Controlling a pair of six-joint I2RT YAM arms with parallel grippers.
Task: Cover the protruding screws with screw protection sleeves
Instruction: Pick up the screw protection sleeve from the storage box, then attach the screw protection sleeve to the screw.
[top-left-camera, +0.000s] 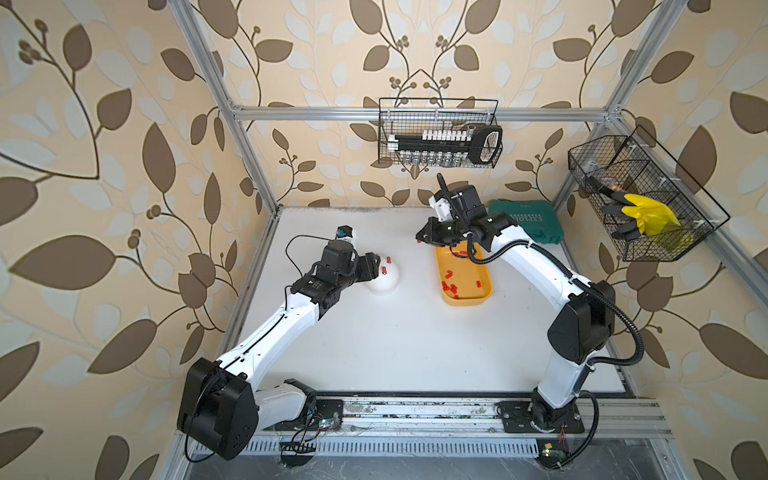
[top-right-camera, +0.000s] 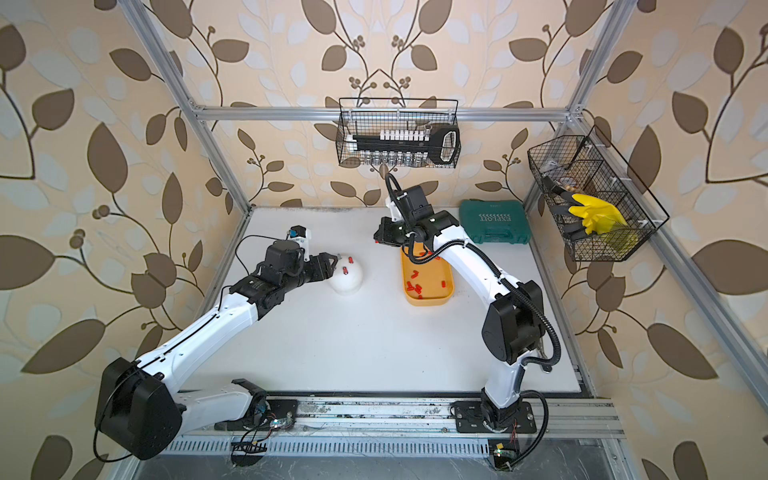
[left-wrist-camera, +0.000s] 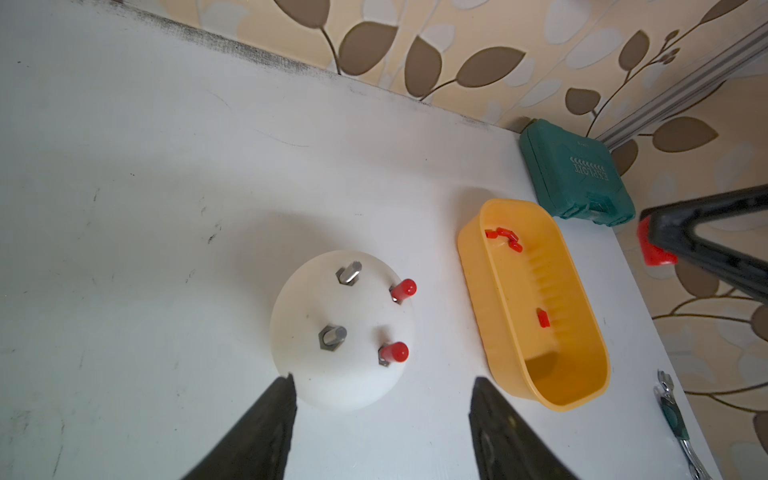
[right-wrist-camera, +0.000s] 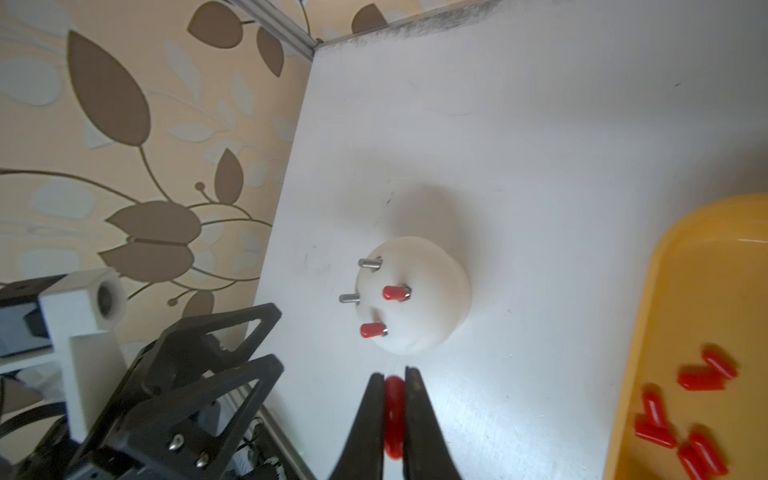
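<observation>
1. The right gripper (right-wrist-camera: 394, 376) is pressed together on one red sleeve (right-wrist-camera: 393, 409). The sleeve seems to lie across the fingers, though it is blurred.
2. This gripper hangs near the far end of the tray (top-left-camera: 465, 300), toward the far edge of the tabletop (top-left-camera: 395, 345). The dome (top-left-camera: 386, 284) sits not far from it, toward the left edge.
3. Two bare screws (left-wrist-camera: 348, 272) stand on the dome's left-edge side. Two capped screws (left-wrist-camera: 403, 288) stand on the tray side, so they lie between the held sleeve and its targets.
4. The screws point up, slightly splayed. I judge the sleeve must be turned onto that axis before it goes down.
5. The left gripper (left-wrist-camera: 383, 377) is spread and empty, just beside the dome. It is nearer, but has nothing to place.
6. The left wrist view shows both bare screws plainly, while in both top views the left gripper largely hides that side. Both wrist views show the pinch.
</observation>
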